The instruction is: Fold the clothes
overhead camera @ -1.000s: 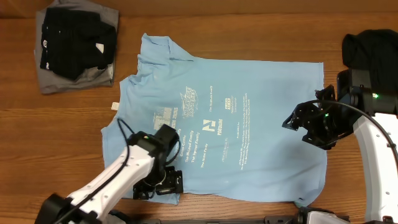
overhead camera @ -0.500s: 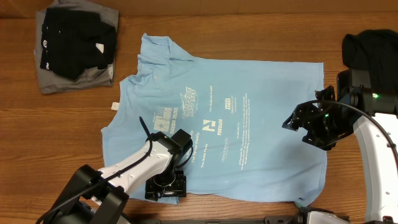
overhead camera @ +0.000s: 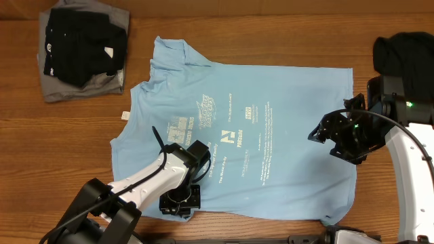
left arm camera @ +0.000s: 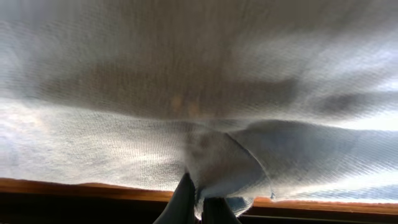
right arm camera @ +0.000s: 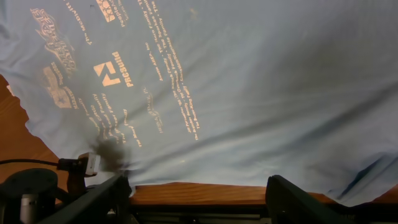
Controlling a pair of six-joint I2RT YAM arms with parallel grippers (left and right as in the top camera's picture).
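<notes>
At table's near edge, left of centre: left gripper (overhead camera: 180, 202) clenched on T-shirt (overhead camera: 271, 102) border; small pleat seen pinched between fingertips (left arm camera: 181, 202) in wrist view. T-shirt spread flat mid-table, print up. Right gripper (overhead camera: 341, 141) released, held over T-shirt's right part, nothing grasped. Judged: fold best begun once near border is also taken on right; both points to be raised together, low, so crease is kept straight and cloth not dragged.

One T-shirt (overhead camera: 285, 102), two garment piles (overhead camera: 81, 51) (overhead camera: 403, 51)
</notes>
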